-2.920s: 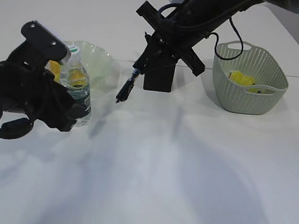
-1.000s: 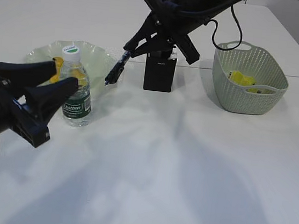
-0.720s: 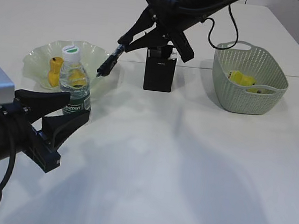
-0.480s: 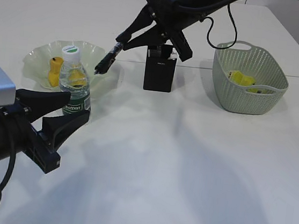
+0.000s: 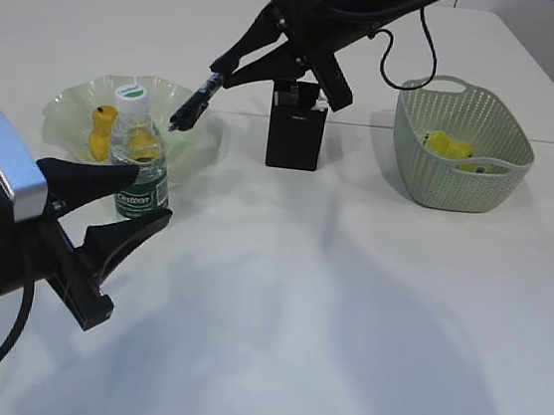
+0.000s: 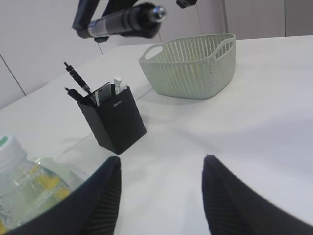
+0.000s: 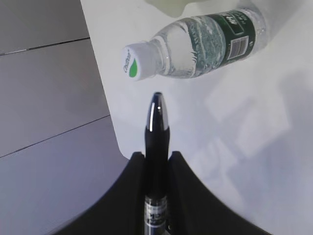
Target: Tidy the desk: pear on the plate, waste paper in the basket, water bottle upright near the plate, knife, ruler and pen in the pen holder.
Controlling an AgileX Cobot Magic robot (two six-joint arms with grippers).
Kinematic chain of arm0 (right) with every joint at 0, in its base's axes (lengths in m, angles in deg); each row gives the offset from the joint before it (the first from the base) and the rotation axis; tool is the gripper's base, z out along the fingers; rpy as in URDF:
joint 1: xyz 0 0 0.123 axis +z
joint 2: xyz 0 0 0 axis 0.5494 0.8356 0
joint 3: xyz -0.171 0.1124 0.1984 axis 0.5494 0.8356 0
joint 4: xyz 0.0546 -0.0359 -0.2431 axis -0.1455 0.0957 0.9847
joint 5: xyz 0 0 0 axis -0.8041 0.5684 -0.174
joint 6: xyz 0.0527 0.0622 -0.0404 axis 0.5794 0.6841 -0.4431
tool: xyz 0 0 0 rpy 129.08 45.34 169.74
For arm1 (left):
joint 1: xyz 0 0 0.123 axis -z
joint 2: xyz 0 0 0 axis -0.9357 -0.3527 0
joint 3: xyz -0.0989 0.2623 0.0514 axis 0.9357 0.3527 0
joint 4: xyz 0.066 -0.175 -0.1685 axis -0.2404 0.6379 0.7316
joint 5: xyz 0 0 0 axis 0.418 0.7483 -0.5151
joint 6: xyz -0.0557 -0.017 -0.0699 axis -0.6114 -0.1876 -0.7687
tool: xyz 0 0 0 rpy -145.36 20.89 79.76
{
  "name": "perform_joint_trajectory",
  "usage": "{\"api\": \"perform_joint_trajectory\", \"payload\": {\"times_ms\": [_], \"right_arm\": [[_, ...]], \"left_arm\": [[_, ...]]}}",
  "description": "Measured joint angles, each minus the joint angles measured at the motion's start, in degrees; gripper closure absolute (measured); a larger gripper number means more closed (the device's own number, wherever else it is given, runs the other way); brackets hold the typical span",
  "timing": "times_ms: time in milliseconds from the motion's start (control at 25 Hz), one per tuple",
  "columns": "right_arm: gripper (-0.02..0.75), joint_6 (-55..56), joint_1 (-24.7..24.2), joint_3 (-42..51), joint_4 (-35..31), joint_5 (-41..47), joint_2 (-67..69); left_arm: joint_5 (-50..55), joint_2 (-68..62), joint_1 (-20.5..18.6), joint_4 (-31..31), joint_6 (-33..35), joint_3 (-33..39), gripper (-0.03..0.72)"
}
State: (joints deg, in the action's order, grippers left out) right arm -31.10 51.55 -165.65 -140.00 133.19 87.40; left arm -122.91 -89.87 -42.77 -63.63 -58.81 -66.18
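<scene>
left gripper (image 5: 122, 205) fingers spread; right gripper (image 7: 156, 161) fingers clamped

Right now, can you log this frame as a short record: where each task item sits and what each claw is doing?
pear: on the plate, behind the bottle
water bottle: upright beside the plate
waste paper: in the basket, yellow strip
pen holder: black, by the basket, items already inside
pen: gripped by right claw, raised over the plate's edge
right claw: shut on pen
left claw: open, empty, near the bottle
</scene>
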Motion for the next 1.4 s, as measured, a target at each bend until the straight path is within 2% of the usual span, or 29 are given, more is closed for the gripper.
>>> {"api": "perform_joint_trajectory", "payload": {"times_ms": [200, 760, 1000, 1400], "right_arm": [[0.650, -0.4, 0.0, 0.0, -1.0, 0.0, 0.0], [0.650, -1.6, 0.0, 0.0, -1.1, 0.0, 0.0], [0.650, -1.9, 0.0, 0.0, 2.5, 0.0, 0.0], [0.650, -1.9, 0.0, 0.0, 10.9, 0.0, 0.0]], "left_arm": [[0.0, 0.0, 0.0, -2.4, 0.9, -1.6, 0.313], [0.0, 0.0, 0.0, -2.3, 1.5, -1.8, 0.313], [0.0, 0.0, 0.0, -1.0, -5.6, -1.8, 0.313], [0.0, 0.0, 0.0, -1.8, -12.2, -1.8, 0.313]]}}
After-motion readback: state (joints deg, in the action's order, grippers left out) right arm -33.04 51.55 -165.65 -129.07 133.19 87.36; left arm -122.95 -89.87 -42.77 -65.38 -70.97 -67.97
